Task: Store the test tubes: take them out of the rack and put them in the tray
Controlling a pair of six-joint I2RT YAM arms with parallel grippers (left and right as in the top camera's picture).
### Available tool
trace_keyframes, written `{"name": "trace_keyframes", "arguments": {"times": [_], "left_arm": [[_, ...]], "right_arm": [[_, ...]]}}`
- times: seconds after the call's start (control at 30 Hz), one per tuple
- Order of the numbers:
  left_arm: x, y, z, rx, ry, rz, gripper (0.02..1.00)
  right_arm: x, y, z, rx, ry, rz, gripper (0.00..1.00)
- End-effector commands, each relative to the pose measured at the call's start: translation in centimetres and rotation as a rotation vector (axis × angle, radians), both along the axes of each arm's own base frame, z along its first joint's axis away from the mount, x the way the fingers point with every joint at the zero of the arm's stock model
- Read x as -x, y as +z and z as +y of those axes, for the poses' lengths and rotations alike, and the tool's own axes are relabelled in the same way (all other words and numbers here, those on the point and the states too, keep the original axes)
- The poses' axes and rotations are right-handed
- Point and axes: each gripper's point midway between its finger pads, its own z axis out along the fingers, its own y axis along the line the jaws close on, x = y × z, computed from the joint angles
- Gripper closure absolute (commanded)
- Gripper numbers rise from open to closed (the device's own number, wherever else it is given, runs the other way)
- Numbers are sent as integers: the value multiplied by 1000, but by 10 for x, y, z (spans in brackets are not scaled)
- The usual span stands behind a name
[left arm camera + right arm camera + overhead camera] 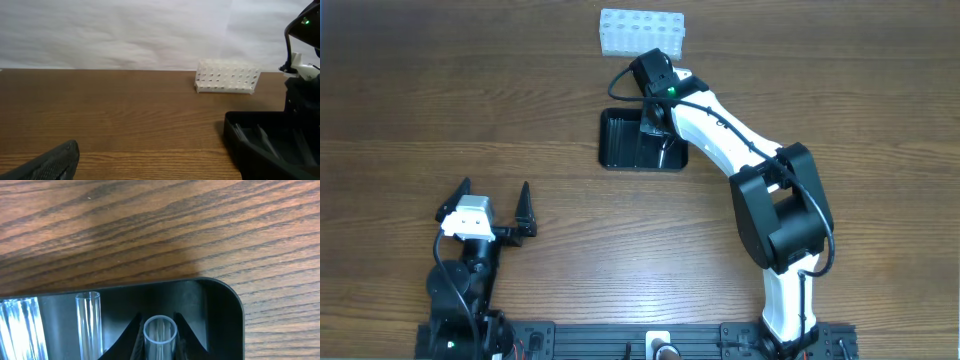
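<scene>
Right gripper (160,341) clamped on a clear test tube (160,332), low in the black tray (222,312), left gripper (495,186) spread wide, holding nothing.

Your top camera looks straight down from well above, taking in the whole table (440,90), with the rack (641,32) at upper centre. Your left wrist camera sits low and looks level across the wood, sharing rack and tray (237,145) with the top view. Your right wrist camera looks down at close range past a test tube (160,335) into one corner of that tray.
</scene>
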Motion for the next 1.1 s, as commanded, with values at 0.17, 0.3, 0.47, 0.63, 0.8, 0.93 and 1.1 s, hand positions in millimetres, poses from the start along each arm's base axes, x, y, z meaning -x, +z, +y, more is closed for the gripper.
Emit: {"name": "trace_keyframes", "arguments": {"times": [0.17, 0.3, 0.47, 0.63, 0.8, 0.93, 1.1], "left_arm": [[0, -1, -1, -10, -8, 0, 18], [0, -1, -1, -10, -8, 0, 18], [0, -1, -1, -10, -8, 0, 18], [0, -1, -1, -10, -8, 0, 20], [0, -1, -1, -10, -8, 0, 18], [0, -1, -1, -10, -8, 0, 18], [0, -1, -1, -10, -8, 0, 18]], "right_arm": [[-2, -1, 6, -5, 12, -10, 439], [-6, 32, 8, -10, 49, -81, 354], [-26, 114, 3, 13, 149, -307, 235], [-45, 217, -29, 58, 208, -587, 7], [-41, 288, -91, 106, 109, -778, 9], [-22, 311, -130, 156, 73, -905, 7], [22, 296, -165, 173, 9, -986, 7]]}}
